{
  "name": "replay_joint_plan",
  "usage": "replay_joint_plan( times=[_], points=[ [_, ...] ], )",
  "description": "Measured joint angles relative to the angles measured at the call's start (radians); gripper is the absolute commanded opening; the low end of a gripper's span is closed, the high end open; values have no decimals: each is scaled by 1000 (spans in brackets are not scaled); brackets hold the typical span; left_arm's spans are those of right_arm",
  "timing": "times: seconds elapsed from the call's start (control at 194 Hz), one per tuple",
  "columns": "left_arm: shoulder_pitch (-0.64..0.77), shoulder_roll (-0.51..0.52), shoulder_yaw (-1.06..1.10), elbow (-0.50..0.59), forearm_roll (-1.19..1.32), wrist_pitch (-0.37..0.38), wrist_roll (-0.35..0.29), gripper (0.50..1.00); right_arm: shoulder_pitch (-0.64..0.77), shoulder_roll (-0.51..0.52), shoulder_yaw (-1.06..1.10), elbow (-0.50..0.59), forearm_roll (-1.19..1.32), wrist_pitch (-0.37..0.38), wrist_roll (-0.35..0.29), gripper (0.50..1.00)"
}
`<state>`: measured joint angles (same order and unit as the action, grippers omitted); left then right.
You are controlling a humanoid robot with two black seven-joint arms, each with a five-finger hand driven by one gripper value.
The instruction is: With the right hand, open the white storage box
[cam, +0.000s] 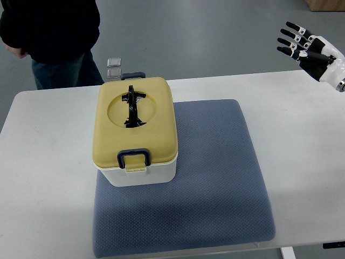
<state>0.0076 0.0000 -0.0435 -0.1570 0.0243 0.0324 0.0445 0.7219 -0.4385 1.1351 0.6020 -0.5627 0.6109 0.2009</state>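
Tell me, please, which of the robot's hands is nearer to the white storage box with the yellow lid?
Right. The right hand hangs open, far up and right of the white storage box with the yellow lid, off the white table. The left hand is not in view.

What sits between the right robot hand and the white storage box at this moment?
Nothing stands between them. In the top view, only bare white table and part of the blue-grey mat separate the right robot hand from the storage box.

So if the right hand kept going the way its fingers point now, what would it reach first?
Probably nothing on the table. The right hand, fingers spread, points up-left toward the bare grey floor, well away from the storage box. Its height cannot be judged from this single view.
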Motion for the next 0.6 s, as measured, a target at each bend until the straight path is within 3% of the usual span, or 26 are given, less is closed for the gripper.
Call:
replay_joint_plan(
  times=[0.598],
  points=[
    [0,0,-1,0,1,0,0,1000,7,-14,-1,-1,-2,0,-1,928]
  ],
)
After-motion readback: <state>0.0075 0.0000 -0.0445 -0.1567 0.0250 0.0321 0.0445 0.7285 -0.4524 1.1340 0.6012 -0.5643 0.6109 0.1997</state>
